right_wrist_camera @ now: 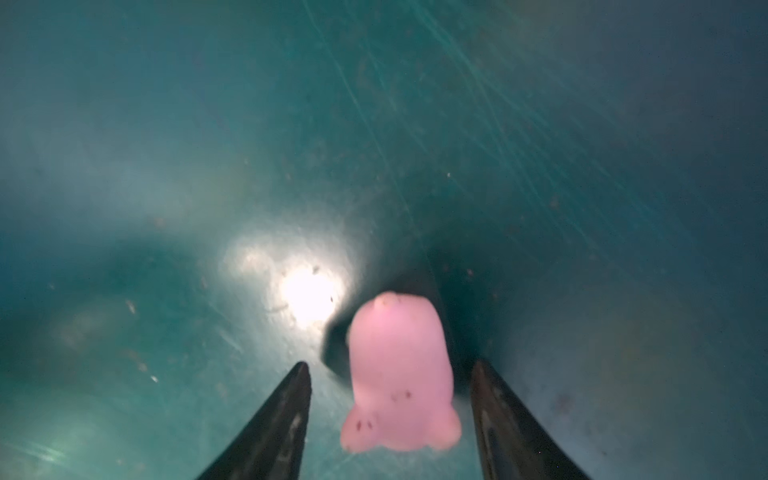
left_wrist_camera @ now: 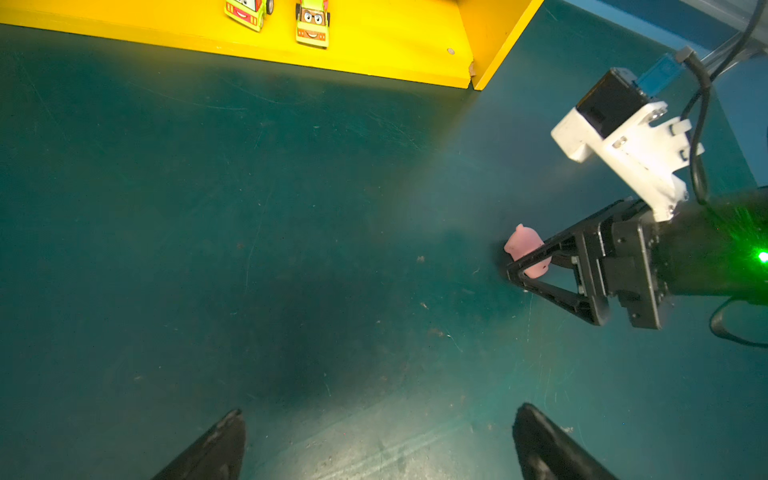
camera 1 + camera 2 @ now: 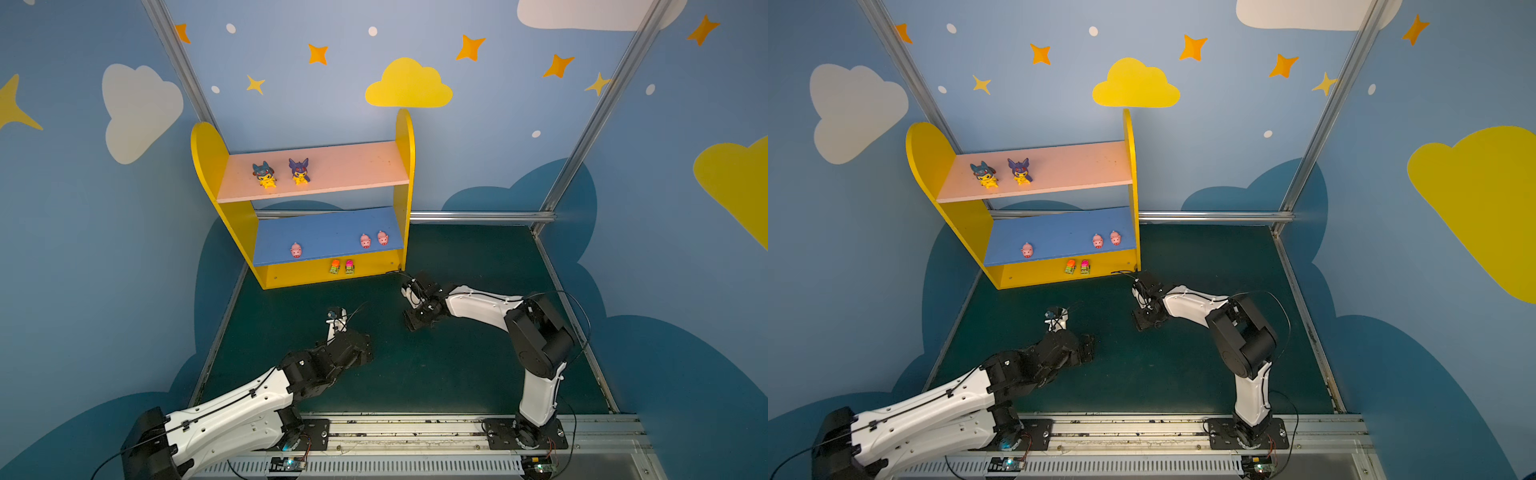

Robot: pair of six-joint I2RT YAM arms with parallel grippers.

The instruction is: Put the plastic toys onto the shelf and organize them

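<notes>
Though seven small plastic toys [image 3: 296, 250] sit on the yellow-sided three-tier shelf [image 3: 210, 162], left gripper [image 2: 378, 415] hangs over the dark green mat [image 2: 208, 208], jaws wide apart, empty. Right gripper [image 1: 390, 365] straddles a small pink plastic pig [image 2: 523, 246] on the mat, jaws parted, gap each side.

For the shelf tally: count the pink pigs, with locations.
4 pigs. Three on the blue board: one left, two right. The fourth on the mat, between the right gripper's open jaws.

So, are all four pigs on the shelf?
No: three pigs stand on the blue board; the fourth pig lies on the mat between the fingers of the right gripper.
</notes>
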